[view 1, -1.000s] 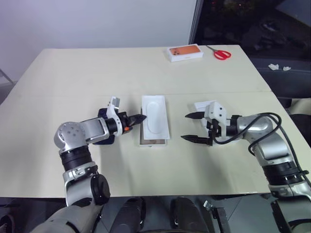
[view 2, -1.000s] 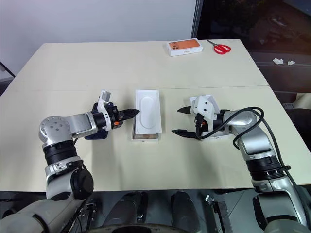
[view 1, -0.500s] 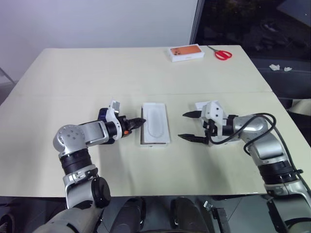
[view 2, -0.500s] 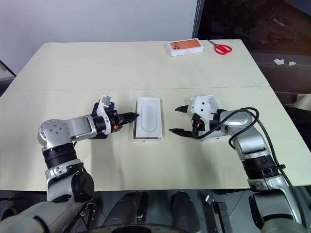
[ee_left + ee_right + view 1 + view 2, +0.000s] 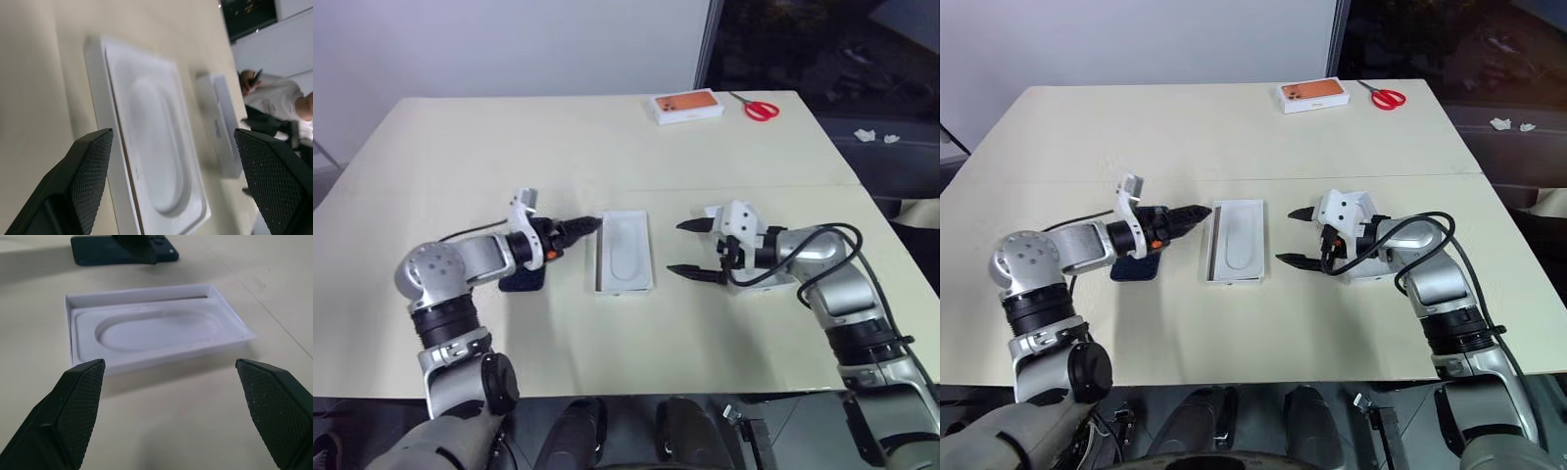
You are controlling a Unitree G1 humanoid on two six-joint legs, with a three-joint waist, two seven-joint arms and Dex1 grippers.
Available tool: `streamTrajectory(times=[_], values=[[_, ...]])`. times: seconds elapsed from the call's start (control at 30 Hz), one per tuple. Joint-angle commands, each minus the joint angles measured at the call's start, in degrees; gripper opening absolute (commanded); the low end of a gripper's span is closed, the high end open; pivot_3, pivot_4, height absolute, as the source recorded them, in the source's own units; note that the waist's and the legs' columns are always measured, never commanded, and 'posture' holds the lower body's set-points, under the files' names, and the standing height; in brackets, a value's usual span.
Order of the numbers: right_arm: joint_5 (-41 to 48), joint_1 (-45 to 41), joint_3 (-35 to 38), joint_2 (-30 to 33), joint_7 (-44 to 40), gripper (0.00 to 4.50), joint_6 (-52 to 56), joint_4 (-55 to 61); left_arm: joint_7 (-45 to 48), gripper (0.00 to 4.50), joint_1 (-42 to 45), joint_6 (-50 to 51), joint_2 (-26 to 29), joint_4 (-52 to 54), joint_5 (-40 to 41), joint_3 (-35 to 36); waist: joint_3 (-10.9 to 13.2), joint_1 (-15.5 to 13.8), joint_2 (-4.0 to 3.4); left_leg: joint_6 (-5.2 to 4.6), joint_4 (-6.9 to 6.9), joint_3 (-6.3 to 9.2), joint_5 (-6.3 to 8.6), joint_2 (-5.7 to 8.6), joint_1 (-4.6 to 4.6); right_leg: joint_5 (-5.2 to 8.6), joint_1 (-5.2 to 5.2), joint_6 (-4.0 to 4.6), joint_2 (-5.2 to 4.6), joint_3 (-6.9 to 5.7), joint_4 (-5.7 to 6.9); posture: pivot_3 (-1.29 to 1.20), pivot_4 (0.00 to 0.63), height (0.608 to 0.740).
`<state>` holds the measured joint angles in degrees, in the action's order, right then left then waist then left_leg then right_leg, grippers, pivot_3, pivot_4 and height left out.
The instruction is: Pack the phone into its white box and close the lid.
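Cream table (image 5: 607,147), seam running across its middle.

White box (image 5: 625,252) lies flat near the table centre, between the two arms. A white insert with an oval recess (image 5: 156,329) sits inside it, tilted: one long edge rides up against the box wall, a thin gap showing along that side in the left wrist view.

Right gripper (image 5: 693,248) hovers just to the right of the box, fingers spread wide one above the other, nothing between them. In its wrist view both fingertips (image 5: 80,396) frame the box, apart from it. A white object lies on the table under and behind this gripper's wrist, mostly hidden; cannot tell what it is.

Left gripper (image 5: 1197,212) points at the box's far left corner from the left side. The wrist view shows its two fingers (image 5: 90,166) wide apart and empty, clear of the box.

Phone (image 5: 1134,266), dark navy, lies flat on the table left of the box, partly under the left forearm, touched by neither gripper.

Far edge of table: a white box with orange phone picture (image 5: 686,106), red-handled scissors (image 5: 760,109) just beside it.
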<state>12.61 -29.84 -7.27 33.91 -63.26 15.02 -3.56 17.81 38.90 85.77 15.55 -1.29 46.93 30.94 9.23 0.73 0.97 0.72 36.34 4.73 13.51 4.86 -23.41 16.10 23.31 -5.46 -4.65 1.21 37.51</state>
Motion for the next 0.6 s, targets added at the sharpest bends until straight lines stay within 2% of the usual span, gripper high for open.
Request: streamTrajectory(times=[0.03, 0.1, 0.2, 0.27, 0.3, 0.33, 0.43, 0.47, 0.6], values=[[0.9, -2.3, -0.2, -1.2, 0.7, 4.50, 0.9, 2.7, 3.8, 4.13, -0.8, -4.6, 3.3, 2.2, 0.9, -1.3, 0.0, 0.0, 0.00, 0.00, 0.00, 0.00, 0.00, 0.00, 0.00, 0.00, 0.00, 0.00, 0.00, 0.00, 0.00, 0.00, 0.150, 0.740], [0.3, -2.8, -0.9, -1.7, 1.0, 4.50, 0.9, 2.6, 5.9, 4.13, -1.8, -8.5, 5.4, 3.7, -0.1, -3.2, 0.0, 0.0, 0.00, 0.00, 0.00, 0.00, 0.00, 0.00, 0.00, 0.00, 0.00, 0.00, 0.00, 0.01, 0.00, 0.00, 0.150, 0.740], [-0.2, -3.8, -2.0, -2.7, 1.5, 3.69, 0.6, 3.0, 10.9, 4.18, -5.3, -17.4, 10.1, 7.0, -3.7, -8.2, 0.0, 0.0, 0.00, 0.00, -0.02, 0.00, 0.00, 0.02, 0.00, 0.00, 0.00, 0.00, -0.03, 0.05, -0.02, 0.00, 0.150, 0.740], [-2.2, -4.7, -3.7, -3.3, 2.4, 2.76, -0.3, 3.0, 15.5, 4.18, -8.7, -25.5, 13.3, 9.0, -6.8, -11.2, 0.0, 0.2, -0.02, 0.00, -0.05, 0.00, 0.00, 0.02, 0.00, 0.00, 0.01, 0.01, -0.03, 0.06, -0.03, 0.00, 0.150, 0.740], [-4.0, -5.4, -5.0, -3.5, 3.2, 2.13, -0.7, 2.4, 18.3, 4.18, -10.6, -29.2, 15.0, 10.1, -7.9, -12.4, 0.0, 0.2, -0.02, 0.01, -0.10, -0.03, -0.01, 0.01, 0.01, 0.00, 0.05, 0.01, -0.03, 0.09, -0.03, 0.00, 0.150, 0.740], [-6.5, -6.2, -6.5, -3.7, 4.4, 1.75, -1.7, 1.3, 21.0, 4.18, -12.5, -31.1, 16.5, 10.8, -7.9, -13.0, 0.0, 0.3, -0.03, 0.03, -0.12, -0.03, -0.02, 0.00, 0.01, 0.00, 0.05, 0.01, -0.02, 0.09, -0.04, 0.00, 0.150, 0.740], [-12.4, -8.3, -10.7, -4.8, 7.3, 0.22, -2.1, -1.3, 26.8, 4.18, -17.7, -39.1, 20.0, 12.2, -10.1, -14.4, 0.0, 0.2, -0.04, 0.07, -0.18, -0.05, -0.04, -0.03, 0.00, 0.01, 0.12, 0.03, -0.02, 0.11, -0.06, 0.00, 0.150, 0.740], [-14.6, -9.0, -12.1, -5.2, 8.3, 0.10, -2.6, -2.5, 28.2, 4.18, -19.2, -41.6, 21.0, 12.3, -11.2, -14.8, 0.0, 0.2, -0.04, 0.07, -0.20, -0.05, -0.04, -0.03, 0.00, 0.01, 0.12, 0.03, -0.03, 0.12, -0.05, 0.00, 0.150, 0.740], [-17.9, -12.0, -14.3, -8.2, 10.9, 0.10, -0.1, -4.3, 32.2, 4.18, -24.6, -50.6, 23.8, 12.0, -16.0, -17.6, 0.0, 0.0, -0.05, 0.07, -0.21, -0.04, -0.04, -0.02, 0.00, 0.01, 0.11, 0.04, -0.04, 0.11, -0.07, 0.00, 0.150, 0.740]])
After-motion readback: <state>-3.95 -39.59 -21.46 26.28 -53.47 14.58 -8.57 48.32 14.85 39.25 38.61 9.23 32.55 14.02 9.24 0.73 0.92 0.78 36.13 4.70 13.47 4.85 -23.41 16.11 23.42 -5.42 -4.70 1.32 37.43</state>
